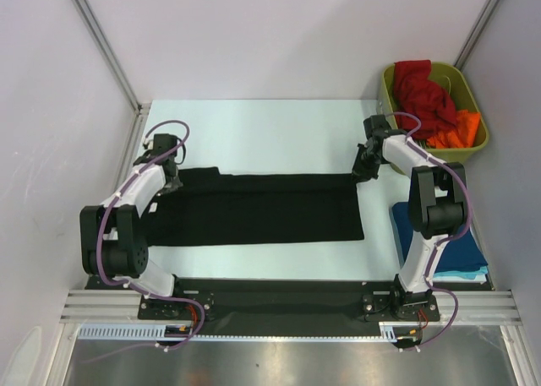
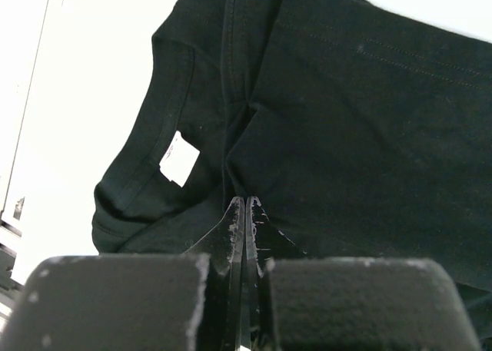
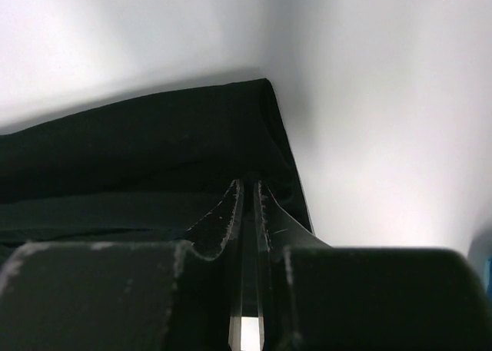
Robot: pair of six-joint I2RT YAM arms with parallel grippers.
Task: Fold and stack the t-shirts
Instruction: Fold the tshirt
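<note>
Reading the table as a clock from above, with the arm bases at 6, the nearest cloth is the finished pile at about 4 o'clock. There a folded dark blue cotton t-shirt (image 1: 467,251) lies on a folded teal one (image 1: 461,275), partly hidden behind the right arm.

Across the middle of the pale table (image 1: 270,133), from 9 to 3, lies the black short-sleeved t-shirt (image 1: 262,209). It is flat and already doubled into a long band, with its collar end and white neck label (image 2: 178,159) toward 9.

At the band's far corner near 9 o'clock, the left gripper (image 2: 244,201) has its fingers pressed fully together. Creases in the cloth run straight into the tips, so it looks pinched on the black t-shirt. At the far corner near 2 o'clock, the right gripper (image 3: 247,183) shows only a thin slit between its fingers, and the hem corner drops into that slit, so this too looks like a pinch.

Farthest off, at 1 o'clock, an olive-green plastic bin (image 1: 452,73) holds a crumpled red t-shirt (image 1: 423,90) and an orange one (image 1: 452,128), both waiting.

The step in hand looks like the end of the black t-shirt's fold, with both corner grips still held. The next move calls for both arms to lift together, keep the edge taut and carry it over evenly so the layers do not slip.
</note>
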